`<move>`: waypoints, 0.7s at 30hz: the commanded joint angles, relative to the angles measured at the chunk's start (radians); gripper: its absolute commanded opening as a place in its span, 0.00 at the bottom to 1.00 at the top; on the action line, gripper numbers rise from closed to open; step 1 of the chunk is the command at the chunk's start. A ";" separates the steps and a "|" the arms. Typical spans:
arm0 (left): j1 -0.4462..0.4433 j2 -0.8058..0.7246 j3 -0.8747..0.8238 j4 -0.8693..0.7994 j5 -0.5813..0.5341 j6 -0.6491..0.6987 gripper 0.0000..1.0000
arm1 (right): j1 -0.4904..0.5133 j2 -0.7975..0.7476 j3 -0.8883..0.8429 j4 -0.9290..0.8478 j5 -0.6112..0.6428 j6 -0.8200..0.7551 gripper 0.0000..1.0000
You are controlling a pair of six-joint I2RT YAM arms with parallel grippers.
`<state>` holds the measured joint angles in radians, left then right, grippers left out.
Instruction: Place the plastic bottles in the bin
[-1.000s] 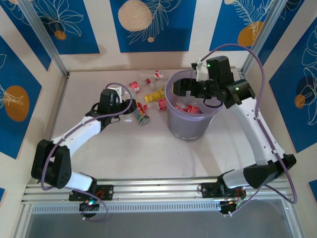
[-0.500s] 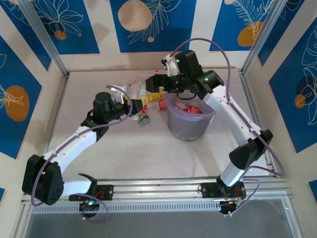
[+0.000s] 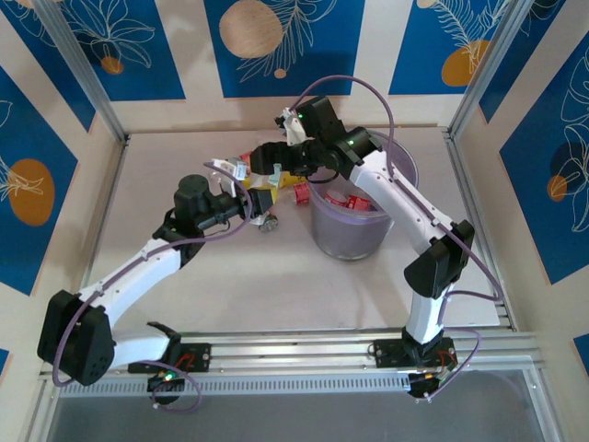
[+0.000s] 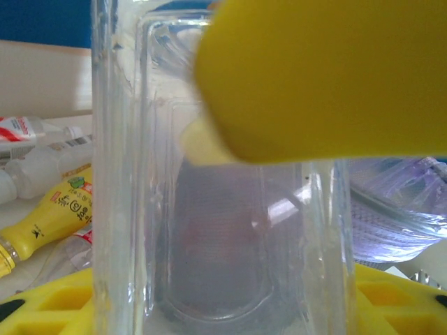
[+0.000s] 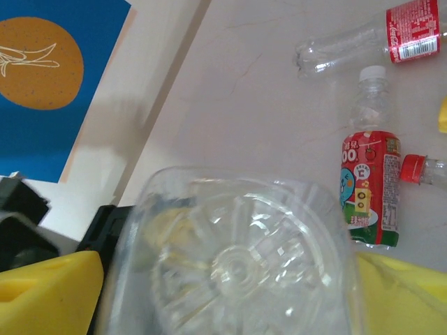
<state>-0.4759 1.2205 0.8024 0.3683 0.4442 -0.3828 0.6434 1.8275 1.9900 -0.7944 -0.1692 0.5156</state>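
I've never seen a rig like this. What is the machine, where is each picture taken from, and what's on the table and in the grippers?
These are two robot arms bolted at the near edge of a table, each ending in a two-finger gripper. The wide picture comes from a fixed camera above and behind them. The two close-ups come from cameras on the wrists. A lavender bin stands on the table with some bottles inside. More lie loose beside it, among them a yellow bottle and a red-labelled bottle. The left gripper and right gripper both reach into that pile. The left has a clear bottle between its yellow fingers, the right the same clear bottle. Whether either has it clamped, I cannot tell.
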 commanded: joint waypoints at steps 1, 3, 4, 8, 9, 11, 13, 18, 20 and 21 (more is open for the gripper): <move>-0.013 -0.031 -0.014 0.055 -0.004 0.034 0.00 | 0.004 0.021 0.023 -0.013 -0.020 0.017 0.88; -0.014 -0.034 -0.017 0.054 -0.011 0.036 0.00 | 0.006 0.023 0.021 -0.014 -0.019 0.017 0.86; -0.013 -0.035 -0.017 0.055 -0.013 0.039 0.00 | 0.006 0.023 0.020 -0.013 -0.018 0.016 0.84; -0.013 -0.035 -0.019 0.050 -0.024 0.042 0.00 | 0.007 0.020 0.018 -0.013 -0.017 0.015 0.72; -0.013 -0.037 -0.020 0.049 -0.028 0.043 0.00 | 0.007 0.018 0.018 -0.013 -0.016 0.013 0.68; -0.013 -0.037 -0.019 0.048 -0.033 0.044 0.00 | 0.008 0.016 0.017 -0.010 -0.018 0.013 0.65; -0.015 -0.037 -0.019 0.044 -0.040 0.042 0.00 | 0.009 0.016 0.018 -0.010 -0.016 0.011 0.62; -0.014 -0.040 -0.020 0.032 -0.054 0.038 0.67 | 0.009 0.021 0.019 -0.011 -0.020 0.008 0.60; -0.015 -0.044 -0.020 0.025 -0.051 0.041 1.00 | 0.009 0.019 0.018 -0.011 -0.017 0.006 0.60; -0.015 -0.043 -0.020 0.023 -0.045 0.043 1.00 | 0.009 0.019 0.015 -0.006 -0.013 0.006 0.59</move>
<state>-0.4847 1.2053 0.7860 0.3759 0.4046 -0.3576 0.6525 1.8423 1.9900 -0.7933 -0.1833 0.5327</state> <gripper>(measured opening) 0.961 0.597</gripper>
